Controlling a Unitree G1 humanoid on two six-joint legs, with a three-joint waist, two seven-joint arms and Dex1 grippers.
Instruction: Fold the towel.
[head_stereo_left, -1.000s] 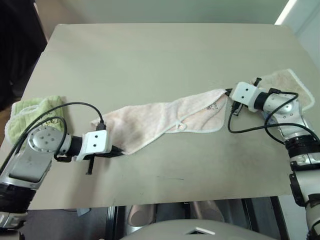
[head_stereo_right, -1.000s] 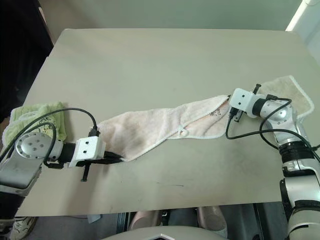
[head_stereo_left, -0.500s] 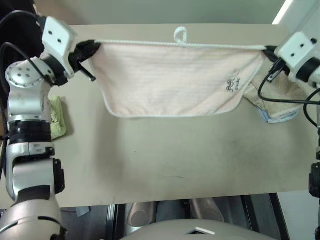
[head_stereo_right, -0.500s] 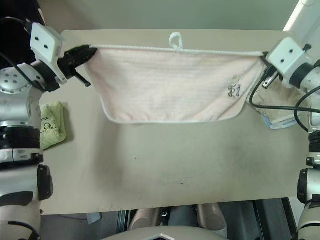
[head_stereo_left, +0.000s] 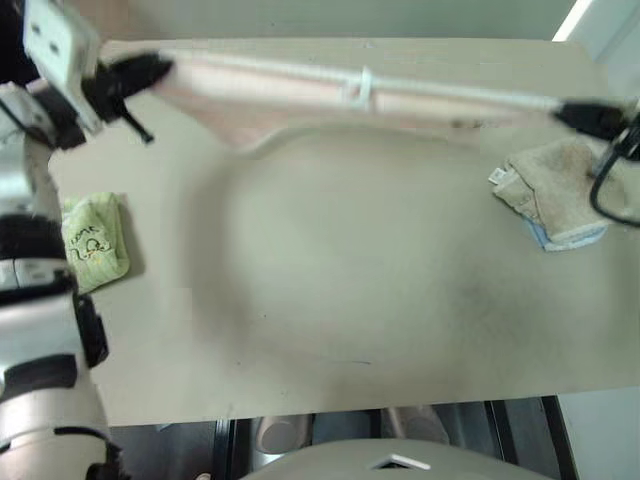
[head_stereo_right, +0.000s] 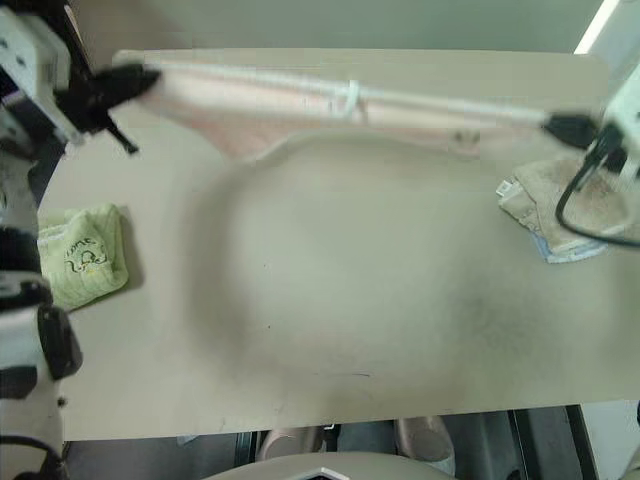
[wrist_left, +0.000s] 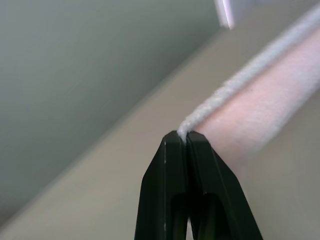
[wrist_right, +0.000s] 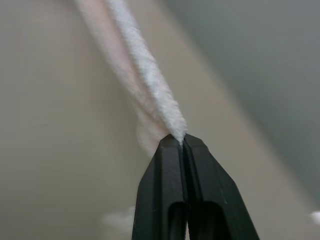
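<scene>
1. Left gripper: black fingers pressed together on one top corner of the towel; the wrist view confirms the white trim pinched at the tips. Since half a second ago it has gone higher and toward the far table edge.
2. Green towel: bunched, lying on the table near its left edge, well apart from the work. Untouched.
3. Towel, pale pink with white trim: held off the table, stretched taut between the two grippers along the far edge. A second ago it lay twisted on the surface; half a second ago it hung as a flat sheet facing the camera; now it is swung up and away, showing as a thin band. Judged: the cloth is spread and airborne, ready to be laid flat or doubled over; no fold made yet.
4. White loop: at mid-span of the top hem.
5. Beige towel: crumpled on the table at right, below the stretched hem, not touching it.
6. Right gripper: fingers closed on the opposite top corner; the wrist view shows trim clamped at the tips.
7. Hard to make out: the towel's lower edge is motion-blurred and foreshortened; the embroidered mark is a faint smudge; the right arm is cut off by the frame edge.
</scene>
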